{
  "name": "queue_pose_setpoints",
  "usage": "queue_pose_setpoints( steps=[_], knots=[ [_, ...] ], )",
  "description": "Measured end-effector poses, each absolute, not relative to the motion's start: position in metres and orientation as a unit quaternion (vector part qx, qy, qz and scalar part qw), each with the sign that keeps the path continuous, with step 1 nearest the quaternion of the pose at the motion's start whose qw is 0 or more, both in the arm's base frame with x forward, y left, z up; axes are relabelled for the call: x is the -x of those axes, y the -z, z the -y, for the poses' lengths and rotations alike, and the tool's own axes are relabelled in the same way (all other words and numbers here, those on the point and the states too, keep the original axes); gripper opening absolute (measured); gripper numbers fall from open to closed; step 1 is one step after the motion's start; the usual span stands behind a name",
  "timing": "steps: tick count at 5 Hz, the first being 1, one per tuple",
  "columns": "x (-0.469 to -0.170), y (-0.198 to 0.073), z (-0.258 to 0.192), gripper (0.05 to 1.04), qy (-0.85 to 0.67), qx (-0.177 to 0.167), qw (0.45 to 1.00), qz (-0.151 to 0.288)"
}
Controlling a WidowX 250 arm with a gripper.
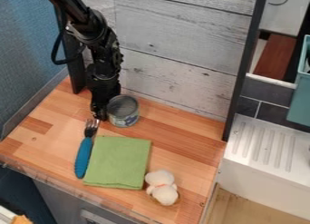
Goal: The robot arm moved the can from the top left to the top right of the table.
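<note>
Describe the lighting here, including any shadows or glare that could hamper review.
Camera view: soft, fairly even light on the table; the can is shaded inside; the black arm reads so dark that its parts blend together; the white ribbed surface is bright, its ridges still distinct; no harsh glare on the wood.

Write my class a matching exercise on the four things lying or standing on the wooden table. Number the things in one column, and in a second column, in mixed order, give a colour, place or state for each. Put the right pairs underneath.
Things
1. Fork
2. Cloth
3. Can
4. Soft toy

Descriptions
A. Whitish, with a bit of orange at the neck
B. Upright, next to the gripper
C. Has a blue handle
D. Green and lying flat

Right pairs: 1-C; 2-D; 3-B; 4-A
</note>
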State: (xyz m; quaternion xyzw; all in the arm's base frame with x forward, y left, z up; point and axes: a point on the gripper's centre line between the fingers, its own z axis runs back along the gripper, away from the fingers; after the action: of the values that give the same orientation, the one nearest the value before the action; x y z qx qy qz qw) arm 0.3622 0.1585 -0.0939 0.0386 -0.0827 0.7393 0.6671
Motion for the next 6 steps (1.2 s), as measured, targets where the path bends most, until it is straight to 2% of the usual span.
queue_pose_setpoints(
  steps=[2, 5, 6],
  knots=[
    [-0.353, 0.094, -0.121, 1.001, -0.695, -0.026, 0.715, 0.069],
    [-0.352, 0.095, -0.062, 1.000, -0.668, -0.005, 0.743, 0.045],
    [-0.359, 0.087, -0.036, 0.999, -0.651, 0.008, 0.758, 0.044]
  ],
)
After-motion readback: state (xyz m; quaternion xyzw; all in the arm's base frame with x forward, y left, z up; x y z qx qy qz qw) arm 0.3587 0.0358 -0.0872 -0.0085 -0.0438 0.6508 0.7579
